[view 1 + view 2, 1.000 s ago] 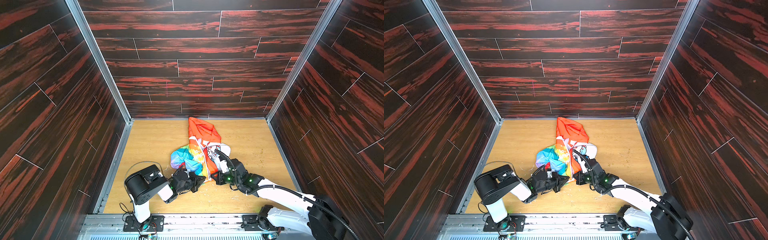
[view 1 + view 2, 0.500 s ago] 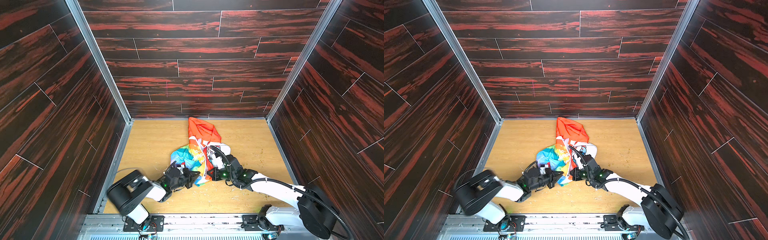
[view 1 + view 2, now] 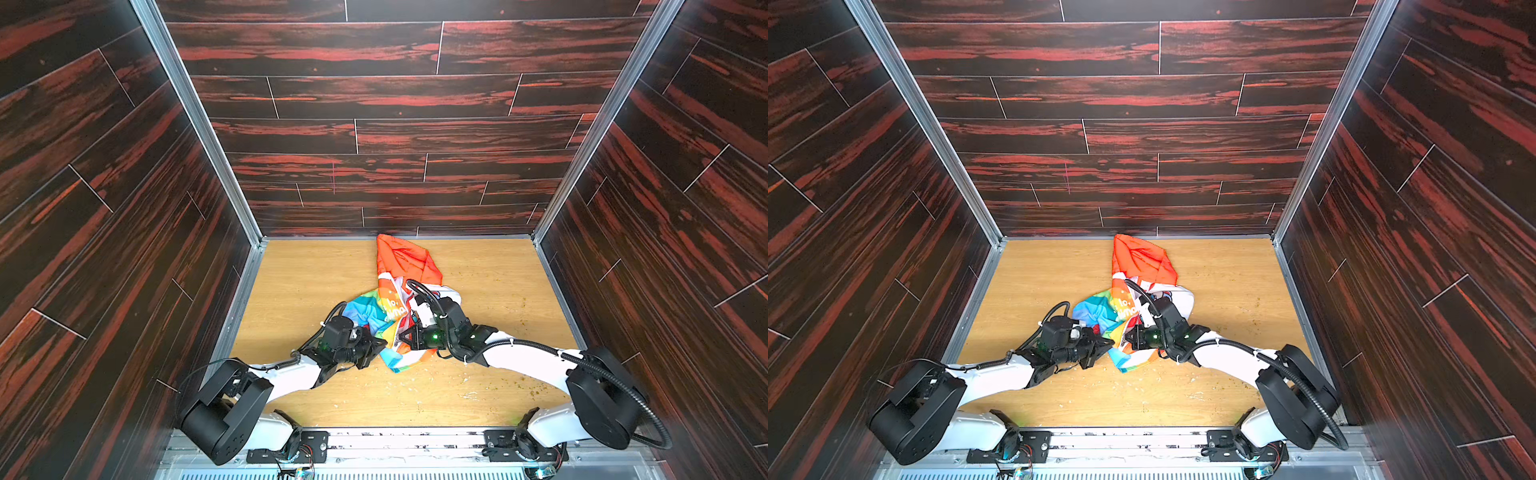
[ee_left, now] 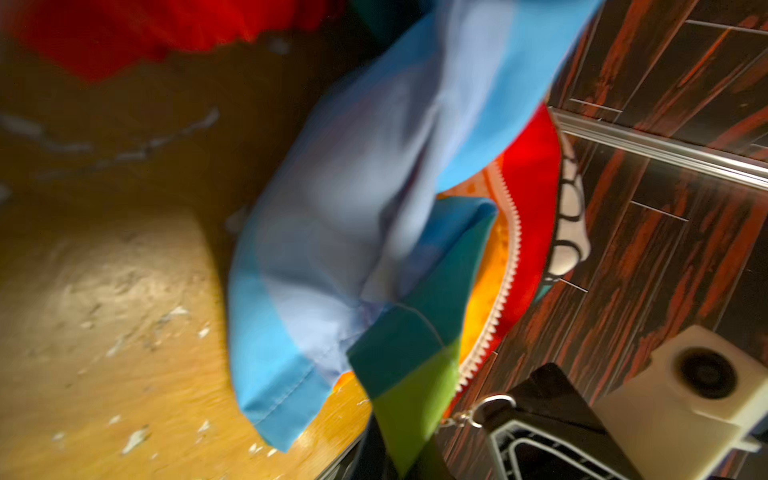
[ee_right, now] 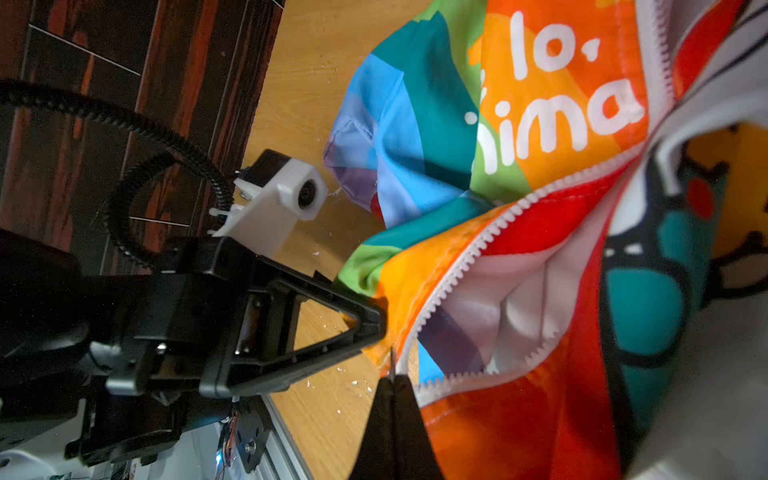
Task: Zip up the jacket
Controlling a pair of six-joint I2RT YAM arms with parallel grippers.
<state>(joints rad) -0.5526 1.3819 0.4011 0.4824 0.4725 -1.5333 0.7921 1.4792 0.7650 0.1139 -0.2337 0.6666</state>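
holding the jacket (image 3: 409, 266) by its near hem from both sides.
lies bunched mid-way across the wooden table (image 3: 316, 274), orange hood toward the back wall, rainbow hem toward the arm bases. pinched on one side by the left gripper (image 5: 376, 316), jaws closed on the orange-and-green hem edge; pinched just beside that by the right gripper (image 5: 391, 376), jaws closed at the lower end of the white zipper (image 5: 457, 266), teeth parted above.

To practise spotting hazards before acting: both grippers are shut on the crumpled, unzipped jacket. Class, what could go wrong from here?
1. The left gripper and right gripper sit almost tip to tip; they might collide.
2. The zipper teeth gape apart, so the rows could misalign.
3. The jacket is bunched; loose folds could jam the zipper.
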